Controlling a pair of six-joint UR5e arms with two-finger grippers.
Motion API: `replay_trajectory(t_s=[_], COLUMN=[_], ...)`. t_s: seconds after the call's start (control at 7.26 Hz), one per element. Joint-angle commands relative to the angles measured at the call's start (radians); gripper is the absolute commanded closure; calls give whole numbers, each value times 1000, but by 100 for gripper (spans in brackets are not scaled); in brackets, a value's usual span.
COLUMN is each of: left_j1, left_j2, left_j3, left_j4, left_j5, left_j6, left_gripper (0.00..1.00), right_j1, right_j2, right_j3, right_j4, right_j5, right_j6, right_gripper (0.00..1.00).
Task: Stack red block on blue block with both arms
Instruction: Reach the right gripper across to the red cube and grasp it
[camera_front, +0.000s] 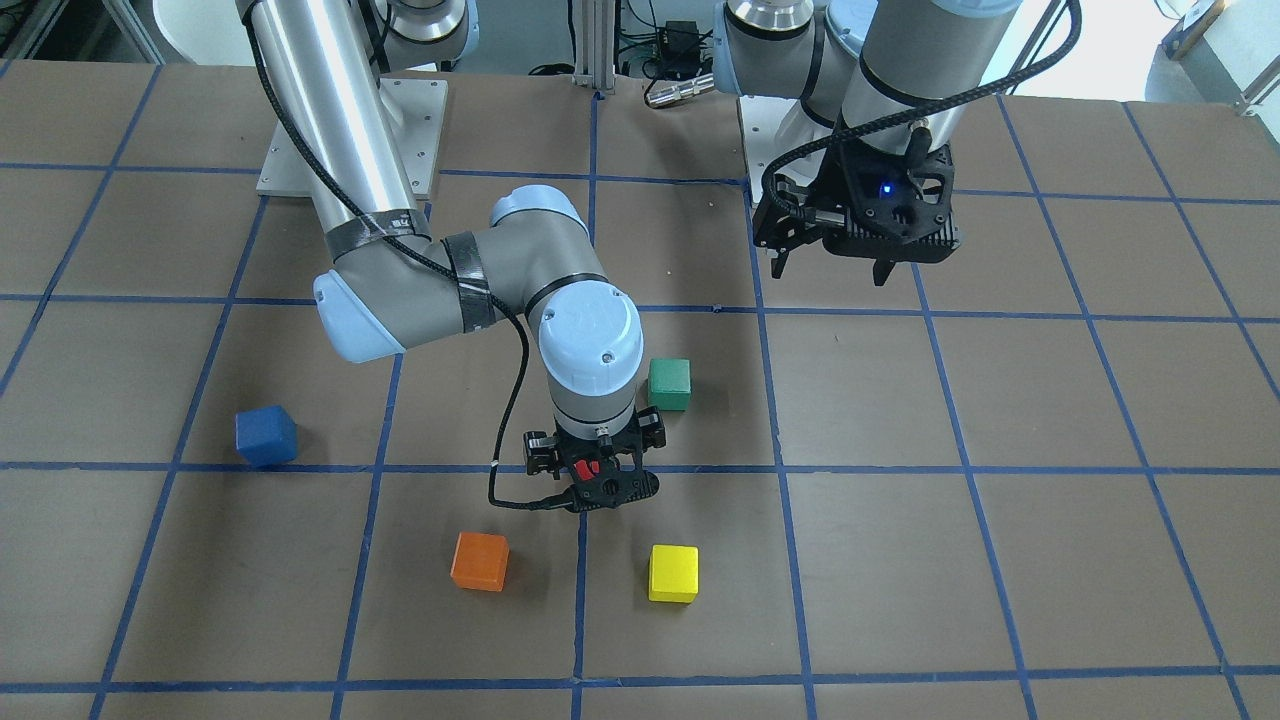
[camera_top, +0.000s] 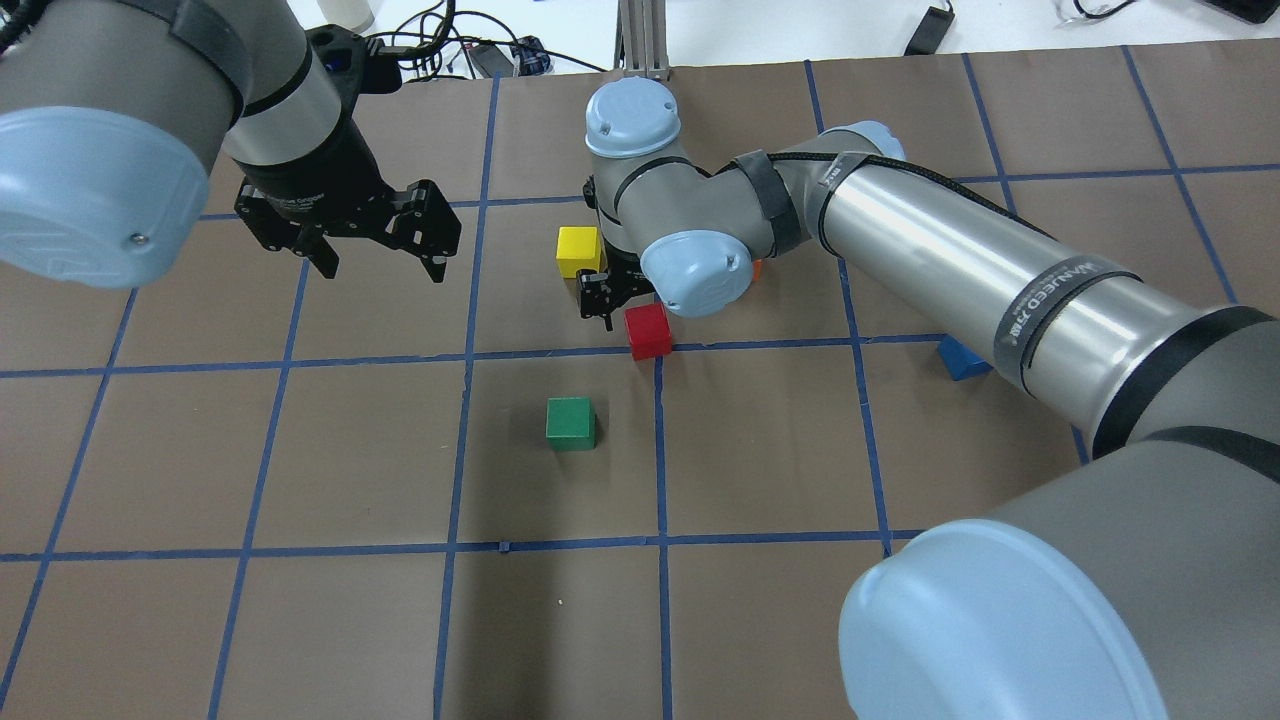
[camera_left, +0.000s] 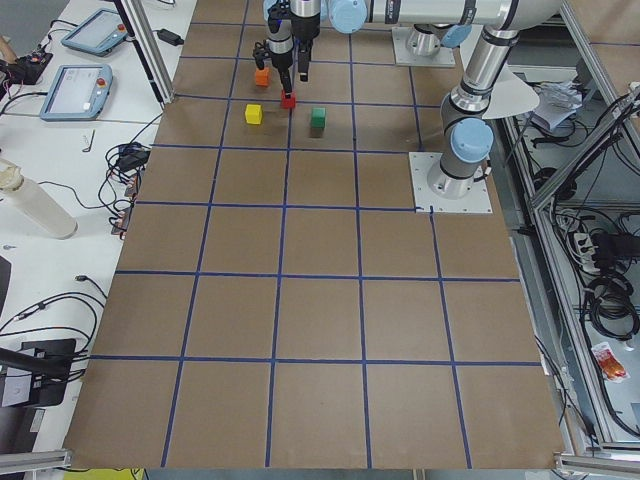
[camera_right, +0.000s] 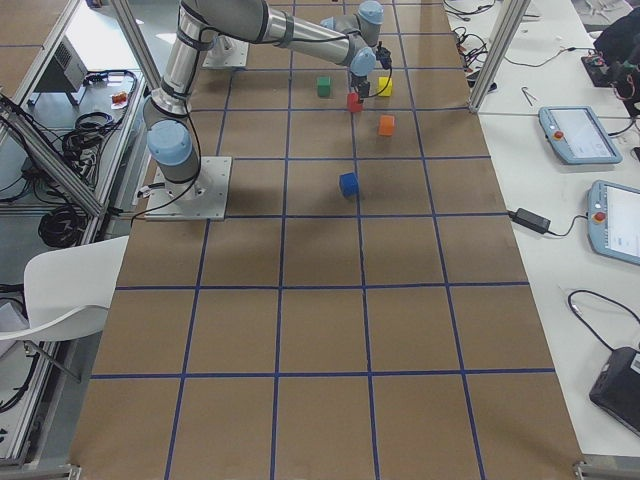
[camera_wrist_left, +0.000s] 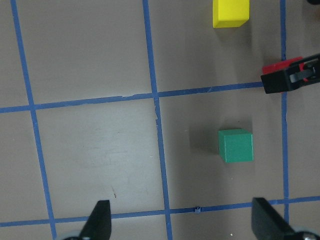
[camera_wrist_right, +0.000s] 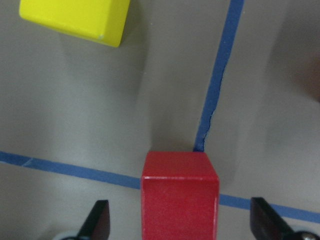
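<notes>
The red block (camera_wrist_right: 180, 192) is a matte cube with clean, even faces. It sits flat on the table (camera_front: 1000, 560) at a crossing of two blue tape lines. The right gripper (camera_wrist_right: 182, 222) straddles it with its fingers spread wide. There is a clear gap on each side, and the gripper holds nothing. The blue block (camera_front: 266, 436) rests well apart from it on bare paper. The left gripper (camera_top: 383, 270) hangs above the table near its own base, fingers apart and empty.

The table is brown paper ruled into squares with blue tape. The side views show benches alongside it with a pendant (camera_right: 572, 135), loose cables and a white chair (camera_right: 60, 290).

The front view shows the blue block whole, but in the overhead view the right arm (camera_top: 980, 270) hides all but a corner of it. Only the right wrist view shows the gaps beside the red block. A yellow cube (camera_front: 673, 573), an orange cube (camera_front: 479, 561) and a green cube (camera_front: 669, 384) lie near the red block.
</notes>
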Motion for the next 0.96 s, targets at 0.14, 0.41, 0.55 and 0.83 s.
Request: replay_trajectory(t_s=[0.14, 0.41, 0.55, 0.83], left_j1=[0, 0, 0, 0], left_j2=[1, 1, 1, 0], left_j3=[-3, -3, -3, -3], left_j4=[1, 1, 1, 1], left_j5=[0, 0, 0, 0], left_j6=[-1, -2, -2, -2], left_gripper=[0, 0, 0, 0], right_j1=[9, 11, 11, 11], right_j2=[28, 31, 30, 28], right_j3=[1, 6, 7, 4], right_j4=[-16, -16, -10, 2], right_j5=[-1, -1, 0, 0], right_j6=[12, 15, 16, 6], right_gripper=[0, 15, 55, 96])
